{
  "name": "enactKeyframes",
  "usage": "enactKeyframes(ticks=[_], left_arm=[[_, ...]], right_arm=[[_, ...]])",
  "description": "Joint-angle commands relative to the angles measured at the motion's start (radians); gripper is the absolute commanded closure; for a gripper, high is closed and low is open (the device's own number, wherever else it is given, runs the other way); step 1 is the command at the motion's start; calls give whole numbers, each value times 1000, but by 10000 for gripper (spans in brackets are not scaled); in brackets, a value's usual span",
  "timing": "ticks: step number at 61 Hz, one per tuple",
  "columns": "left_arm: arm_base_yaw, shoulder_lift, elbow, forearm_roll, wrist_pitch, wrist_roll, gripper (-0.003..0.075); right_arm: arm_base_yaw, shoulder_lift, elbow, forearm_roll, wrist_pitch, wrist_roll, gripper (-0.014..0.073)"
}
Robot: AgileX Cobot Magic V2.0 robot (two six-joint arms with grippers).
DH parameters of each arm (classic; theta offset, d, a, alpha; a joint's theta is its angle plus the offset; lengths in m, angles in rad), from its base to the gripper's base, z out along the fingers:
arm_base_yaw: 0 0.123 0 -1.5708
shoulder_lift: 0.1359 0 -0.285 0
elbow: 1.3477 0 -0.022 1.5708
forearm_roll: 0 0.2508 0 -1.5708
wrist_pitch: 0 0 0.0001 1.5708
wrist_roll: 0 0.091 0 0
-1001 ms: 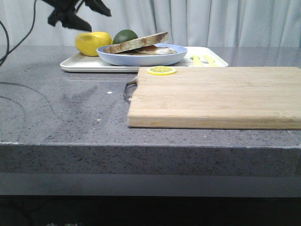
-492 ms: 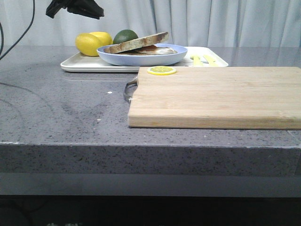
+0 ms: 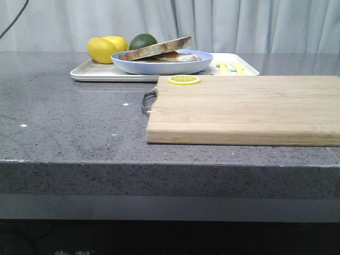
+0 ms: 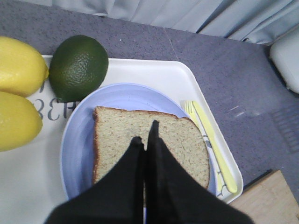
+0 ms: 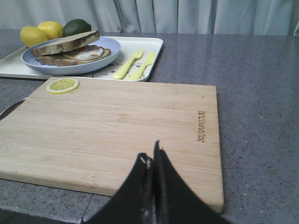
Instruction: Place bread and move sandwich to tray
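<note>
The left gripper (image 4: 145,135) has its fingers pressed together, empty, in the lower middle of its view above the bread (image 4: 149,140); the right gripper (image 5: 150,156) is likewise closed over the cutting board (image 5: 117,135). The sandwich (image 3: 159,53) sits upper centre, apparently resting on the tray (image 3: 90,71); lemons (image 3: 106,48) lie beside it.

The cutting board (image 3: 244,109) lies at the front right of the table (image 3: 69,122), with a lemon slice (image 3: 184,79) on its far left corner. Behind it sits the tray (image 3: 90,73). On the tray, the plate (image 3: 159,66) holds the sandwich (image 3: 156,50), the bread (image 4: 149,140) on top. Two lemons (image 3: 106,49) and an avocado (image 3: 143,41) lie left of and behind the plate; a fork (image 5: 127,64) and knife (image 5: 144,65) lie to its right.
</note>
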Motion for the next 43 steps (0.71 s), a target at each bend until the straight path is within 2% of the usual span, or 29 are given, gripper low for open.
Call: enactKeyframes(ticks=[1, 11, 19, 28, 43], left_arm=[[-23, -105, -117, 32, -9, -12, 741], [-66, -156, -105, 158, -9, -36, 741], [-86, -206, -14, 224, -9, -46, 741], [-101, -310, 210, 273, -9, -46, 741], [-105, -528, 639, 537, -9, -36, 741]], right_arm=[[0, 10, -26, -13, -71, -4, 654], [0, 10, -26, -13, -71, -4, 654], [0, 10, -26, -13, -71, -4, 654], [0, 10, -26, -13, -71, -4, 654], [0, 10, -26, -13, -71, -4, 654]])
